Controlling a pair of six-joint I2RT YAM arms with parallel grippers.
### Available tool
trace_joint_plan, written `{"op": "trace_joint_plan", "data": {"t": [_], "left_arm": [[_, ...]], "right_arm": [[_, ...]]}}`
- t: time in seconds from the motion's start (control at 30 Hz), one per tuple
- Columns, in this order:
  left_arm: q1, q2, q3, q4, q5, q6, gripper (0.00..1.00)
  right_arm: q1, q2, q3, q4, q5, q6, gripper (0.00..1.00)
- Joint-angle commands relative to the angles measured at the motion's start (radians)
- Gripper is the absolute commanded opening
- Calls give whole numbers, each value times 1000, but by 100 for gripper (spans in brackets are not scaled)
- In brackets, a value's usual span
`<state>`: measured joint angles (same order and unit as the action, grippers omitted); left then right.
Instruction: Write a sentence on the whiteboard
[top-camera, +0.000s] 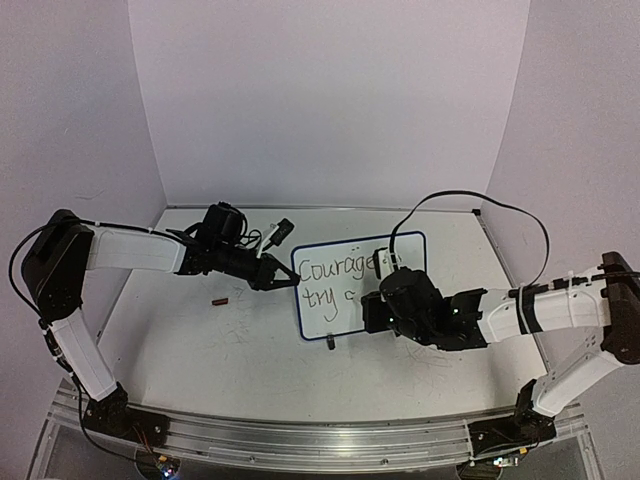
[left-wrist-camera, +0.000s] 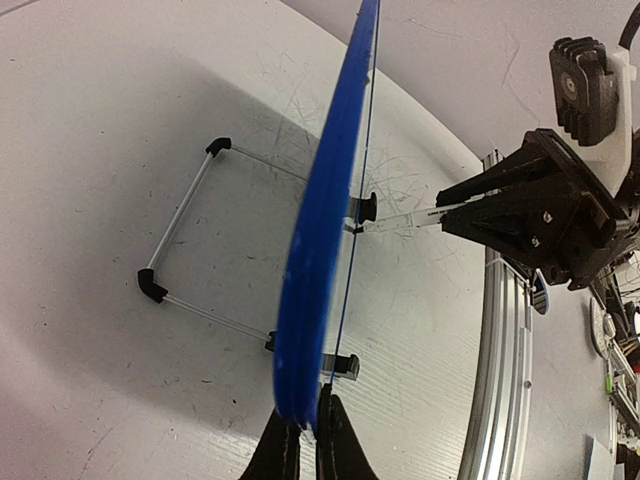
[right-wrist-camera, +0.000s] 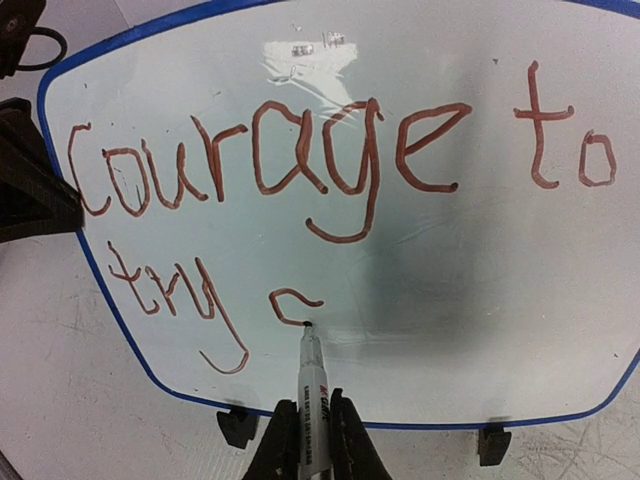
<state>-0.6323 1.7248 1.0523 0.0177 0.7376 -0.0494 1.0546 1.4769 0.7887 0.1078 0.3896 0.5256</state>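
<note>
The left gripper (left-wrist-camera: 305, 425) clamps the whiteboard (left-wrist-camera: 320, 250) by its blue edge to steady it while the right gripper (right-wrist-camera: 311, 415) presses a gripped marker (right-wrist-camera: 310, 365) to the half-written sentence (right-wrist-camera: 375, 160)

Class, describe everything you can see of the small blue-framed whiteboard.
Small white rectangular whiteboard, thin blue rounded frame, propped on black feet and a wire stand. Handwritten sentence: "Courage to try" plus one started stroke. The left gripper clamps its edge, jaws shut; the white marker in the right gripper touches it.
</note>
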Motion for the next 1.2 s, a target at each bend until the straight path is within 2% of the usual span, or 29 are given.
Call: {"op": "trace_joint_plan", "data": {"t": [0.0,1.17], "left_arm": [[-9,-24,-20,-66,-29,48,0],[-9,-28,-20,-67,-27,48,0]], "right_arm": [[-10,-16,23,7,62,-16,0],[-23,-26,38,35,53,-33,0]]}}
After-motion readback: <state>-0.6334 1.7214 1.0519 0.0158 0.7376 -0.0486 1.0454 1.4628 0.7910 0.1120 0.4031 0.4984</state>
